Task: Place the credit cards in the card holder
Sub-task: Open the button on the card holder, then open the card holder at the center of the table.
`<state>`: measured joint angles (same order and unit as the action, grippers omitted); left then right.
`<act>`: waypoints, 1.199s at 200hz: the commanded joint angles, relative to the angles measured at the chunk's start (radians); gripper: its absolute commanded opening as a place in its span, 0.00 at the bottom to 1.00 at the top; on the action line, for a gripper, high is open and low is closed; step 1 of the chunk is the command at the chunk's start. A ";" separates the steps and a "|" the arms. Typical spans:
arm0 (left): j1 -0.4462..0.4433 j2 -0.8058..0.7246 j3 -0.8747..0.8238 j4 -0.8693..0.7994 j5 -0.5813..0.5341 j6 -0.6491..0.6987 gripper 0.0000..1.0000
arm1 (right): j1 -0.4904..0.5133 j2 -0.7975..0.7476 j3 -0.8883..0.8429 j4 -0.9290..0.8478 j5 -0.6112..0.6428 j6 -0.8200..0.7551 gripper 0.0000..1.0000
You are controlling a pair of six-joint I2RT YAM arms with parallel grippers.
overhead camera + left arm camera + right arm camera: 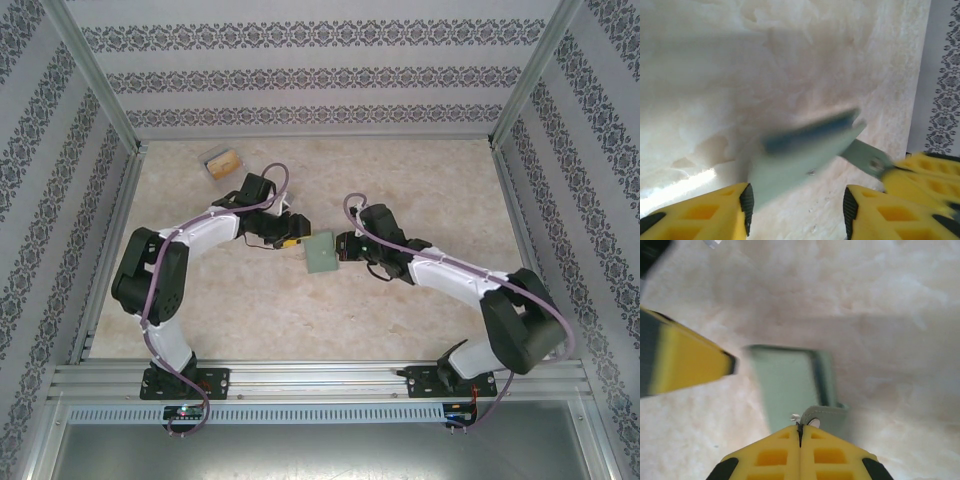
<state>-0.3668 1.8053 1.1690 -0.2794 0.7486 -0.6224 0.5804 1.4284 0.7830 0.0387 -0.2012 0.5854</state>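
Observation:
The card holder is a grey-green wallet near the table's middle, between my two grippers. My right gripper is shut on the holder's small closing tab, and the wallet body stretches away from it. My left gripper is open, its jaws wide apart; the blurred wallet hangs just beyond them, one corner close to the left finger. The tab runs right into the right gripper's yellow fingers. An orange-tan credit card lies in the box at the back left.
A clear plastic box sits at the back left of the marbled table. Metal posts and patterned walls close in the sides and back. A metal rail runs along the near edge.

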 commanded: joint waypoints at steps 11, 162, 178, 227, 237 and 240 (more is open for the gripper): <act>-0.011 0.049 -0.001 0.039 -0.009 0.047 0.54 | 0.013 -0.059 0.015 0.010 -0.071 0.022 0.00; 0.001 0.015 -0.049 0.194 0.061 0.026 0.56 | 0.013 0.010 0.076 -0.002 -0.129 -0.039 0.00; 0.001 0.022 -0.058 0.213 0.074 0.017 0.56 | 0.011 0.022 0.094 -0.010 -0.127 -0.044 0.00; 0.002 0.030 -0.048 0.146 0.028 0.056 0.55 | 0.008 0.066 0.137 -0.024 -0.154 -0.053 0.00; 0.002 0.038 -0.043 0.135 0.023 0.059 0.53 | 0.008 0.073 0.139 -0.022 -0.164 -0.050 0.00; 0.002 0.040 -0.043 0.133 0.022 0.060 0.52 | 0.007 0.074 0.138 -0.021 -0.165 -0.050 0.00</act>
<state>-0.3664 1.8496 1.1084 -0.1020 0.7944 -0.6052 0.5926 1.4780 0.8921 0.0261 -0.3328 0.5541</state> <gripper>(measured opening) 0.542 0.066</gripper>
